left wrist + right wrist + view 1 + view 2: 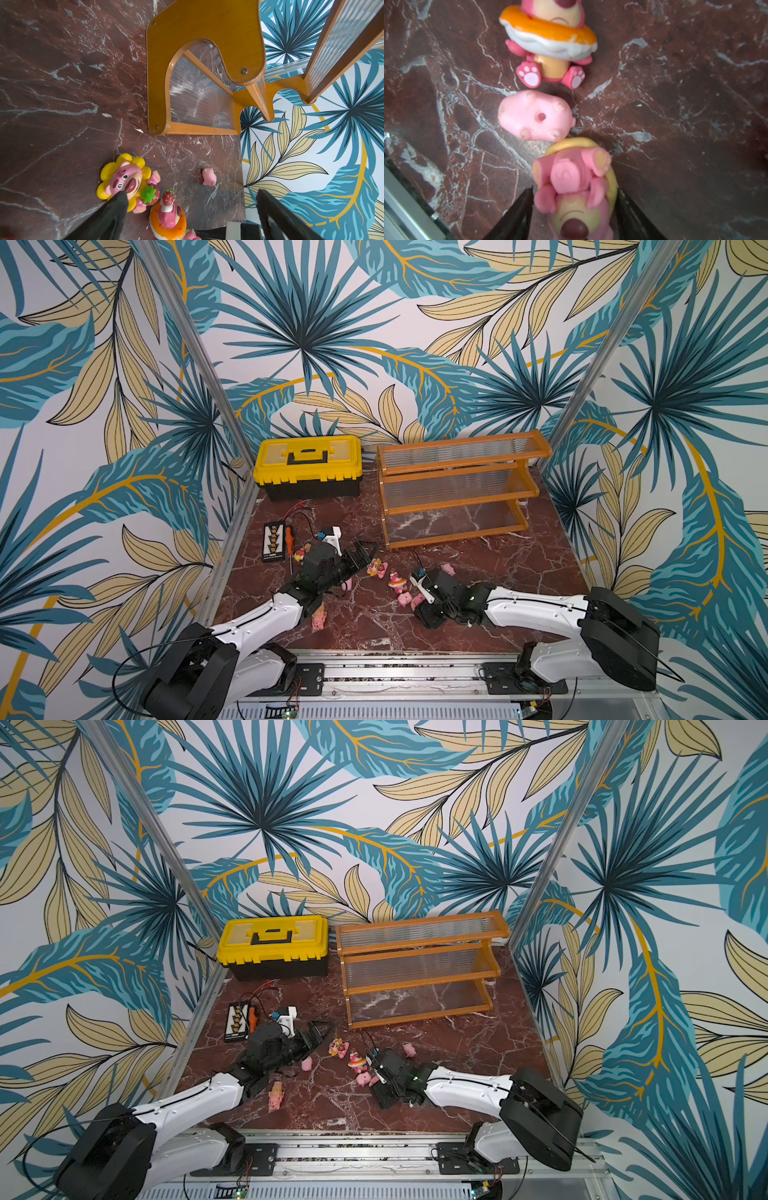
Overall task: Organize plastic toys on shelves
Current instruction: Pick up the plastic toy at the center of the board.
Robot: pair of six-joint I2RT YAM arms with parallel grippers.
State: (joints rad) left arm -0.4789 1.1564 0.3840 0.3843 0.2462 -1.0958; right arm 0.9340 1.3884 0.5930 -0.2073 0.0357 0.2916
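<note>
Zero toys (397, 580) on the shelves (457, 536) so far, all down on the marble (498, 572). My right gripper (574, 207) straddles the bear on the yellow disc so closing pinches its sides, but I can't tell if it's clamped yet. Left gripper (191, 192) hangs spread wide by the sunflower bear (124, 180) — ready.

- We are looking at a red-brown marble tabletop (478, 572).
- A yellow toolbox (308, 466) and the shelves (453, 489) are standing side by side at its far edge.
- Plastic toys (397, 580) are lying scattered nearer us.
</note>
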